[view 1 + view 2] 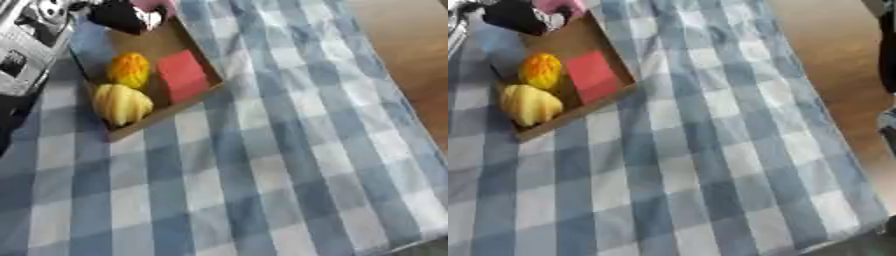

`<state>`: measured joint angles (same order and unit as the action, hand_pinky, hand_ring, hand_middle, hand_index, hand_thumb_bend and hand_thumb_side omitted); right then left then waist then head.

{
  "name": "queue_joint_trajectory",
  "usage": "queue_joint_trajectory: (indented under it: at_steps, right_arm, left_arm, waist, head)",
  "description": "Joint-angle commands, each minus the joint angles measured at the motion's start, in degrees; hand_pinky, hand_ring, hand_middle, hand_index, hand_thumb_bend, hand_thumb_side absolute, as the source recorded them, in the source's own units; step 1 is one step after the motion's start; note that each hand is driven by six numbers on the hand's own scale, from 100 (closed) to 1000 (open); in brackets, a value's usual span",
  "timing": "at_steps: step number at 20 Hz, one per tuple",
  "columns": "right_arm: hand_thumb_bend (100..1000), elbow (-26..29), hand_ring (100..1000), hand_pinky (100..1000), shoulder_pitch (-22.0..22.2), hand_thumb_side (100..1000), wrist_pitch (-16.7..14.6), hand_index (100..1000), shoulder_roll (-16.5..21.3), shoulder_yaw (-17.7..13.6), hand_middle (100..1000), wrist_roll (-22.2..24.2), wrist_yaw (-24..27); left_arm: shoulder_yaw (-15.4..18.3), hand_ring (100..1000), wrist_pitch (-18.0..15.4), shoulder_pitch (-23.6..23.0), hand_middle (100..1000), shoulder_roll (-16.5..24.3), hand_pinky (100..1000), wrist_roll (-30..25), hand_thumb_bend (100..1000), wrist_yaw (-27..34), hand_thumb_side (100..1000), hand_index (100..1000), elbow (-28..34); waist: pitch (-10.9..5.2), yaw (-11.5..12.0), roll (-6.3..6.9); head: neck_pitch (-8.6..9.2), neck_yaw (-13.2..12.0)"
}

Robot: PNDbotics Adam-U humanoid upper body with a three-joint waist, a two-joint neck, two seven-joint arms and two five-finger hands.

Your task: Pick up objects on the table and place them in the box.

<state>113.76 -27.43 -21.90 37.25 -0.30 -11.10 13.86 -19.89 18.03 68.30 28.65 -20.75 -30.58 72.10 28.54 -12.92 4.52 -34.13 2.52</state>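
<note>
**Box filled, left hand over it**

The table [289,165], under its blue check cloth, carries nothing loose that I can see. The box [203,55] sits at its far left corner, long axis running away from the robot. Inside lie a red block [182,75], a pale yellow lump [121,103] and an orange one [129,70]; my left gripper, black and white [122,16], is over the far end. I cannot tell how far open either hand is, but the left is nearer the table. The right eye view alone shows a dark shape [885,45] at the right edge.
</note>
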Motion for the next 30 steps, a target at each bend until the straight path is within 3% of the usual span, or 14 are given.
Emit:
queue_joint_trajectory:
  at_steps: [1, 6, 8, 10, 12, 14, 15, 17, 18, 19, 21, 24, 27, 30]
  right_arm:
    - [100, 0.83, 715, 737, -0.66, 533, -0.11, 748, 1.13, -0.45, 683, 0.06, 0.17]
    - [100, 0.83, 713, 737, -0.66, 535, 0.32, 747, 0.72, -0.17, 682, 0.27, 0.11]
    - [100, 0.83, 713, 737, -0.57, 535, 0.41, 745, 0.53, -0.11, 682, 0.35, 0.12]
    - [100, 0.83, 712, 737, -0.40, 535, 0.43, 746, 0.47, -0.12, 681, 0.35, 0.11]
    - [100, 0.83, 712, 736, -0.27, 535, 0.52, 745, 0.40, -0.08, 681, 0.35, 0.15]
    - [100, 0.83, 712, 736, -0.20, 535, 0.58, 745, 0.37, -0.06, 681, 0.38, 0.18]
    - [100, 0.83, 712, 736, -0.16, 536, 0.61, 744, 0.35, -0.05, 681, 0.40, 0.20]
    - [100, 0.83, 712, 735, 0.23, 537, 0.84, 744, 0.26, -0.02, 681, 0.43, 0.27]
    - [100, 0.83, 712, 735, 0.43, 537, 0.95, 744, 0.28, -0.03, 681, 0.44, 0.30]
    - [100, 0.83, 712, 735, 0.63, 537, 1.02, 745, 0.33, -0.07, 681, 0.41, 0.32]
    - [100, 0.83, 713, 735, 0.99, 537, 1.08, 745, 0.47, -0.24, 682, 0.25, 0.41]
    - [100, 0.83, 714, 735, 1.48, 536, 1.10, 745, 0.80, -0.37, 682, 0.11, 0.61]
    - [100, 0.83, 715, 736, 2.28, 536, 0.90, 745, 1.20, -0.60, 684, -0.02, 0.76]
    - [100, 0.83, 717, 737, 2.85, 535, 0.72, 746, 1.58, -0.96, 685, -0.35, 1.09]
  left_arm:
    - [-0.13, 634, -2.43, 0.88, 584, 0.36, 786, -1.72, 100, -1.86, 257, 714, -1.82]
    - [-0.20, 671, -4.58, 0.11, 622, -0.38, 807, -3.79, 100, -2.79, 298, 741, -4.15]
    - [-0.22, 773, -4.80, -0.07, 730, -0.47, 863, -3.50, 234, -4.77, 349, 847, -5.08]
    - [0.00, 873, -5.04, -0.15, 849, -0.65, 932, -2.90, 440, -7.31, 472, 933, -5.66]
    - [0.33, 936, -5.24, -0.13, 935, -0.81, 969, -2.72, 745, -8.90, 575, 987, -5.88]
    - [0.53, 936, -5.36, -0.06, 935, -0.90, 969, -3.13, 745, -9.90, 575, 987, -5.87]
    - [0.60, 936, -5.42, -0.02, 991, -0.92, 960, -3.37, 887, -10.18, 526, 1000, -5.78]
    - [0.87, 926, -5.36, 0.20, 962, -0.64, 954, -4.11, 901, -10.81, 524, 972, -4.30]
    - [0.98, 915, -5.14, 0.20, 924, -0.25, 948, -4.16, 884, -11.31, 548, 938, -3.09]
    - [1.12, 896, -4.75, 0.14, 884, 0.09, 936, -4.15, 786, -11.60, 588, 896, -1.88]
    - [1.82, 846, -2.39, 0.10, 813, 0.79, 906, -2.59, 481, -11.52, 529, 828, 1.18]
    - [2.19, 794, 1.25, -0.25, 759, 1.85, 894, 0.38, 359, -8.76, 525, 807, 8.03]
    - [3.40, 763, 4.12, -2.02, 736, 4.50, 884, 4.54, 275, -5.03, 524, 788, 19.72]
    - [8.81, 731, 7.09, -5.89, 706, 7.36, 870, 11.10, 187, 2.70, 446, 768, 35.29]
  waist:
    - [-1.18, -0.19, -0.26]
    - [-1.00, -0.27, -0.25]
    - [-1.04, -0.41, -0.26]
    - [-1.13, -0.46, -0.28]
    - [-1.32, -0.43, -0.26]
    - [-1.42, -0.38, -0.25]
    - [-1.51, -0.33, -0.25]
    - [-2.04, 0.09, -0.31]
    - [-2.32, 0.33, -0.34]
    - [-2.56, 0.56, -0.36]
    - [-3.13, 1.17, -0.49]
    - [-4.07, 2.20, -0.82]
    - [-5.18, 3.78, -1.21]
    - [-6.33, 5.83, -1.85]
  head:
    - [0.75, -0.22]
    - [0.63, 0.05]
    - [0.64, 0.01]
    - [0.70, -0.06]
    - [0.66, 0.00]
    - [0.63, 0.08]
    - [0.54, 0.16]
    - [-0.14, 0.68]
    - [-0.42, 0.93]
    - [-0.64, 1.14]
    - [-1.11, 1.70]
    - [-1.91, 2.60]
    - [-3.03, 4.14]
    - [-4.24, 5.72]
